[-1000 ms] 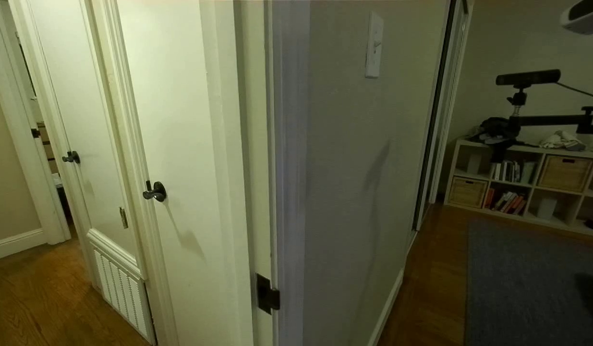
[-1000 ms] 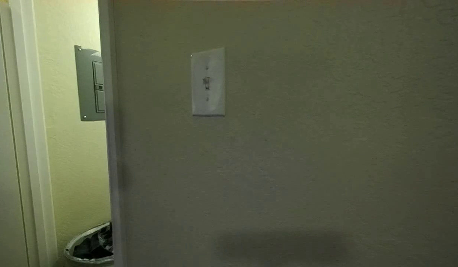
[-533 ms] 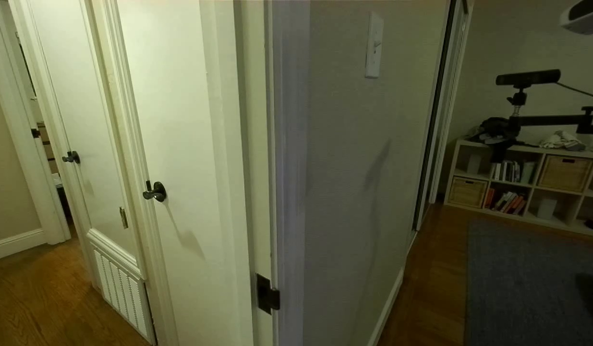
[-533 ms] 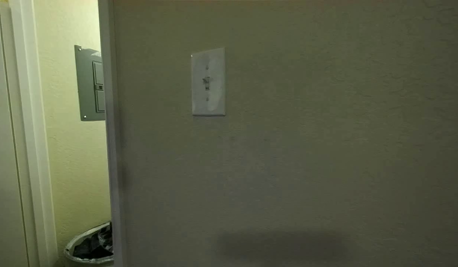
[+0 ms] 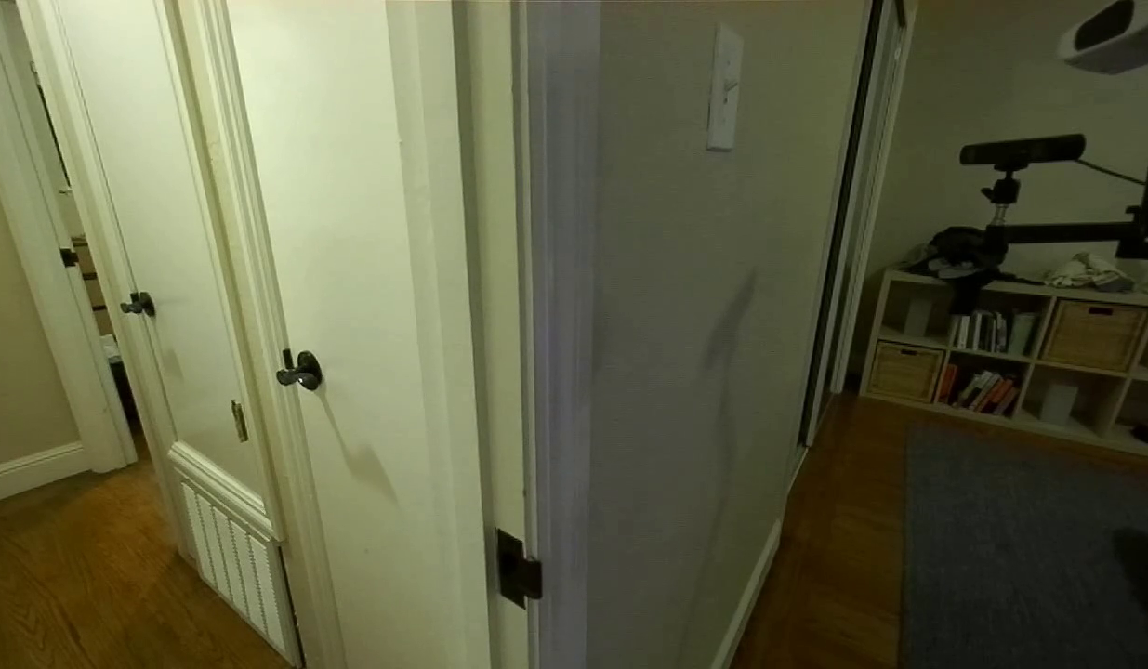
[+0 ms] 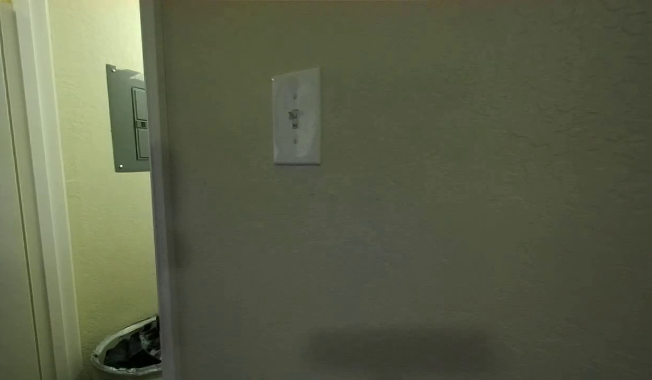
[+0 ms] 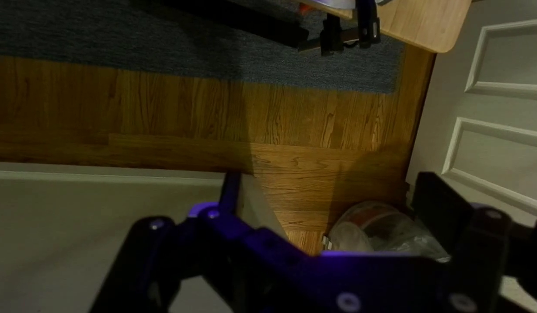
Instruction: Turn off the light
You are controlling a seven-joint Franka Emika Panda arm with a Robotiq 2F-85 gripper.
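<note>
The light's switch is a small white upright plate on the grey-beige wall, seen in both exterior views [image 5: 724, 88] [image 6: 296, 117]. Its small toggle [image 6: 293, 114] appears tilted up. No lamp shows. My gripper [image 7: 330, 182] is open and empty in the wrist view, its two dark fingers wide apart, pointing down past a wall edge toward the floor. The switch is not in the wrist view. In an exterior view, a white part of the arm [image 5: 1113, 39] shows at the top right, well away from the switch; the fingers are not seen there.
A door frame edge [image 5: 560, 325] stands left of the switch wall. A camera on a black stand [image 5: 1022, 150] and a low shelf [image 5: 1001, 372] are at the right. The wrist view shows a lined bin [image 7: 372, 226], a panelled door [image 7: 451, 113] and a wooden table corner [image 7: 425, 21].
The white arm part at the top right of an exterior view has moved slightly left, and dark parts have come into view at the right edge. The switch looks unchanged.
</note>
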